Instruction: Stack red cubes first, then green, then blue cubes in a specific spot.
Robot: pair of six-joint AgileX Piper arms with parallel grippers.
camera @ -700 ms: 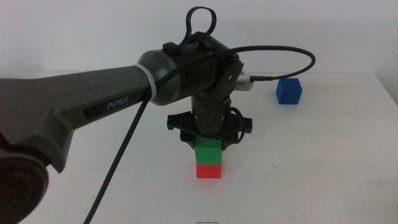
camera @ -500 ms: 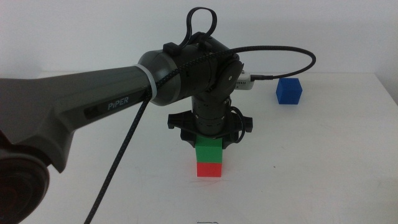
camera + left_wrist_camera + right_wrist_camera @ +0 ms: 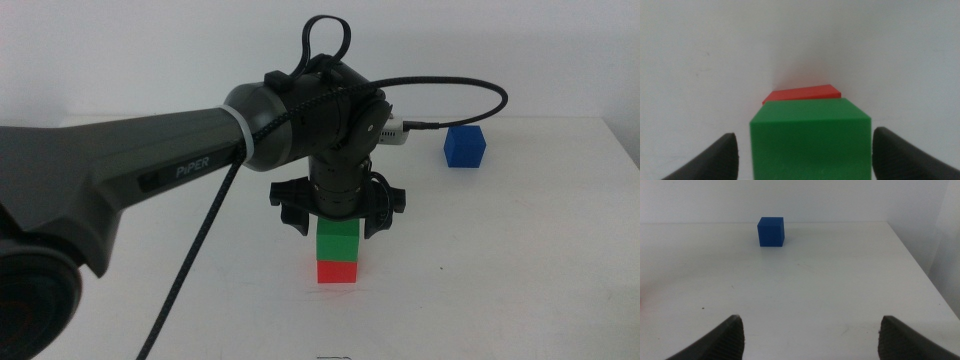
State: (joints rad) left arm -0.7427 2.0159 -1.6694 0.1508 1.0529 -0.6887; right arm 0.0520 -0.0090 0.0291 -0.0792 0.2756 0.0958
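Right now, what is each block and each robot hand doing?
Red cube: on the table, bottom of the stack.
Green cube: stacked on red, released.
Blue cube: alone, far back on the table.
Left end effector: open around green.
Right end effector: open, waiting, facing blue.

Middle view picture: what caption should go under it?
Left gripper open over green cube stacked on red cube; blue cube waits apart.

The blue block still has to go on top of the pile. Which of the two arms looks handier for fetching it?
Probably the right. Its open pincer faces the blue cube across bare table, while the left pincer is busy at the green cube on the red cube.
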